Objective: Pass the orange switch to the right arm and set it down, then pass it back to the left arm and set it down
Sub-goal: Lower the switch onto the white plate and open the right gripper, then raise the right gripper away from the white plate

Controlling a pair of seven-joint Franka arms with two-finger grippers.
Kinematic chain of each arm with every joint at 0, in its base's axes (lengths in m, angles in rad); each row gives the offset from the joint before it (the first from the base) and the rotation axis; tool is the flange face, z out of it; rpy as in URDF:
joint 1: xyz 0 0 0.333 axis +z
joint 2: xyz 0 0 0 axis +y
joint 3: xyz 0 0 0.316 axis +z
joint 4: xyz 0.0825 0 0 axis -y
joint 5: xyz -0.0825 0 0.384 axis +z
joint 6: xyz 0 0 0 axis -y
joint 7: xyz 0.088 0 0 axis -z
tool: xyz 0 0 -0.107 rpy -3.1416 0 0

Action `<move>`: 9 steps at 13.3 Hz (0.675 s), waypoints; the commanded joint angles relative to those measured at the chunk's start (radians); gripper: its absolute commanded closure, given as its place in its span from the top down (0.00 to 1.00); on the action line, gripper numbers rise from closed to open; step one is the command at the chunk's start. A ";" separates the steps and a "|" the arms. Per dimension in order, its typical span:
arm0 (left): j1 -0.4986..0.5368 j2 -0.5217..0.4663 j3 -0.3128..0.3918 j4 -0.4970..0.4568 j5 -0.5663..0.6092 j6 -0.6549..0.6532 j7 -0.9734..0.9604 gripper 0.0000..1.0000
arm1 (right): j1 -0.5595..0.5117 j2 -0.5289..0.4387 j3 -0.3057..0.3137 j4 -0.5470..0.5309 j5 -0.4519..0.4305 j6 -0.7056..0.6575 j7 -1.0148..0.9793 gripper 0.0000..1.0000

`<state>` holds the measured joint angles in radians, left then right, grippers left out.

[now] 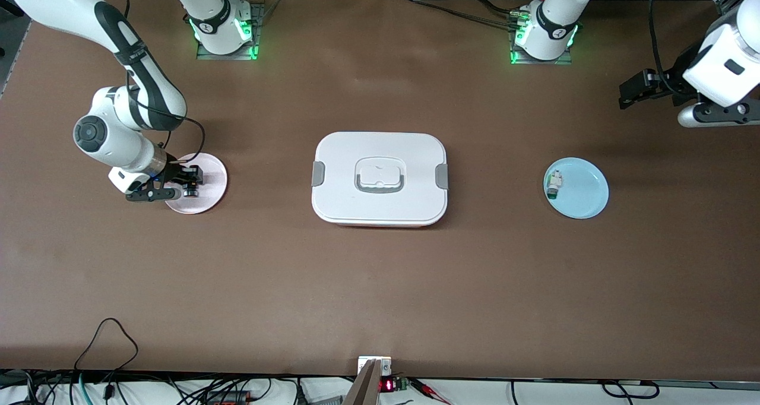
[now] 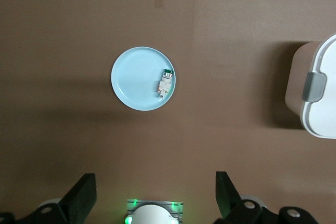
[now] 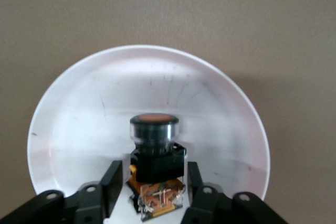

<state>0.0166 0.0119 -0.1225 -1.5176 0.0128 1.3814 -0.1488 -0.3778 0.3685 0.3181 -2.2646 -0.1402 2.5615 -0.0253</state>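
Observation:
The orange switch [image 3: 155, 148], a black push-button with an orange face and orange base, lies on its side on the pale pink plate [image 1: 211, 176] [image 3: 94, 108]. My right gripper [image 1: 191, 182] [image 3: 154, 168] is down at the plate with its fingers either side of the switch's base. They are slightly open, with a small gap showing on each side. The white box [image 1: 380, 179] [image 2: 317, 98] sits mid-table with its lid on. My left gripper [image 1: 634, 91] [image 2: 155, 182] waits open and empty, high over the table at the left arm's end.
A light blue plate [image 1: 585, 190] [image 2: 136, 80] lies toward the left arm's end and holds a small white-and-green part [image 1: 555, 184] [image 2: 164, 83]. Both arm bases carry green lights. Cables lie along the table edge nearest the front camera.

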 commanded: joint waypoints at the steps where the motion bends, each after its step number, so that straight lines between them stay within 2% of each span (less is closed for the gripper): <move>1: 0.029 -0.036 -0.032 -0.030 0.026 0.014 0.041 1.00 | -0.003 -0.107 0.012 0.048 -0.016 -0.129 0.010 1.00; 4: 0.037 -0.033 -0.032 -0.023 -0.020 0.063 0.035 1.00 | 0.010 -0.203 0.028 0.163 -0.013 -0.315 0.005 1.00; 7: 0.034 -0.035 -0.020 -0.030 -0.056 0.059 0.032 1.00 | 0.011 -0.275 0.073 0.305 -0.003 -0.510 0.018 1.00; 9: 0.025 -0.035 -0.020 -0.029 -0.056 0.039 0.009 1.00 | 0.045 -0.306 0.075 0.382 0.007 -0.611 0.022 1.00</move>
<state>0.0356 0.0027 -0.1391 -1.5204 -0.0243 1.4229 -0.1389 -0.3590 0.0798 0.3887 -1.9500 -0.1396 2.0379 -0.0213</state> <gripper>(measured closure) 0.000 0.000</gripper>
